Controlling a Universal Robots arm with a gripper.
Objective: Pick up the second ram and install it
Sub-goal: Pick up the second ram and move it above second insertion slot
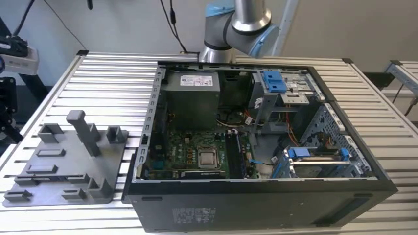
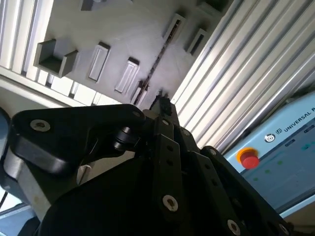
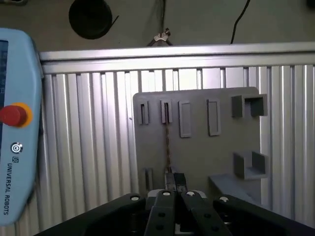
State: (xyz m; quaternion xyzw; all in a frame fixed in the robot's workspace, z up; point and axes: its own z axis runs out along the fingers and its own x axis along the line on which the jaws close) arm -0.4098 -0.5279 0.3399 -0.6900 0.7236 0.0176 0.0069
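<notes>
1. I see the second ram [image 3: 167, 147] standing on edge in the slots of the grey tray [image 3: 206, 157], which lies on the slatted table [image 3: 88, 147].
2. The gripper [image 3: 174, 181] hangs over the ram's near end. The fingers are shut on nothing.

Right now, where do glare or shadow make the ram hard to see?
First wrist view: the table slats glare white beyond the grey holder tray, yet the ram stands out as a thin dark line. Second wrist view: the end effector is underlit, nearly black. Exterior view: the computer case is dim inside.
</notes>
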